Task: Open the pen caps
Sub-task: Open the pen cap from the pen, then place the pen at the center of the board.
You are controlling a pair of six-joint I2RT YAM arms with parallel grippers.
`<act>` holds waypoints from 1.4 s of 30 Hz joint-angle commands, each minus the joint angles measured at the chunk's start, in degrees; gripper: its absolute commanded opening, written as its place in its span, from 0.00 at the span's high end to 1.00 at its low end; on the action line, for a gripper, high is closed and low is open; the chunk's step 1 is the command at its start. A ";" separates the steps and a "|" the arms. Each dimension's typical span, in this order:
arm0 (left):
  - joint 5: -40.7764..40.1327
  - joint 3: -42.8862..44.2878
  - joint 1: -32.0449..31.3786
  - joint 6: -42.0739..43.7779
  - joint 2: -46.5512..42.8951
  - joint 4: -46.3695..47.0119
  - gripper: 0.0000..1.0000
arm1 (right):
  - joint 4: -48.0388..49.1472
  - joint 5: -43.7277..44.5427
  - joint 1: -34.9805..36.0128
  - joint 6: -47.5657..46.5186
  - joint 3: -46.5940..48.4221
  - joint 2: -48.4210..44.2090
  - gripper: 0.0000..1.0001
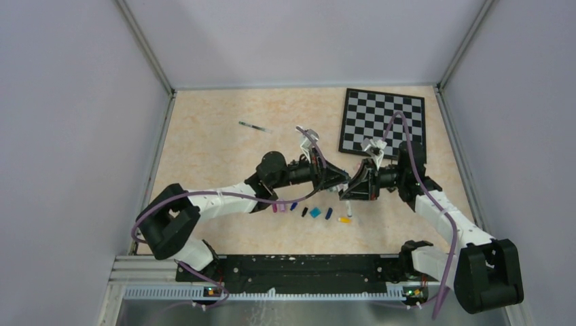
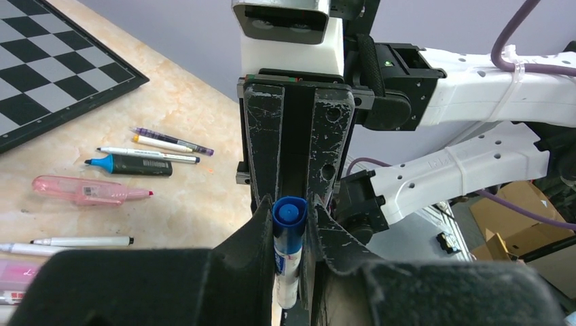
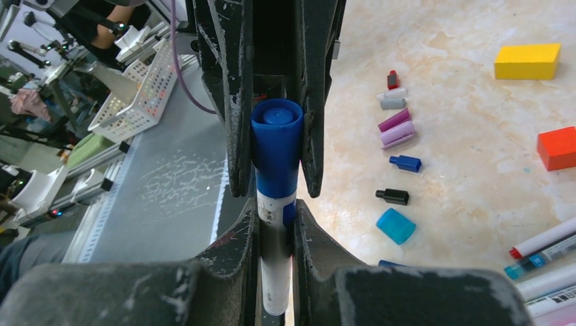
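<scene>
Blue plastic cap (image 3: 276, 139) tops a white marker (image 3: 275, 272) held in the air over the counter (image 3: 469, 190); light, rigid, slick, likely press-fit. Left pincer (image 2: 291, 217) clamps the cap's sides, right pincer (image 3: 276, 224) grips the barrel just below, so a straight axial pull should serve.

pen (image 3: 275, 224) between fingers (image 3: 234, 265), caps (image 3: 397, 131) before chessboard (image 1: 384, 122)

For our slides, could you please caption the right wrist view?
Right jaws hold a white plastic marker; left jaws pinch its blue plastic cap.
</scene>
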 commanded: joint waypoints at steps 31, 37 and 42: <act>5.47 -9.39 15.88 -5.57 -18.61 -5.60 1.00 | -34.35 33.91 -26.22 -35.57 10.76 -2.17 1.00; 6.12 -15.77 15.59 -3.72 -22.46 -8.70 1.00 | -48.48 41.79 -37.03 -46.71 21.52 9.26 1.00; 6.38 -19.38 15.56 -3.44 -23.35 -7.80 1.00 | -52.41 51.87 -38.88 -51.11 27.21 18.90 0.99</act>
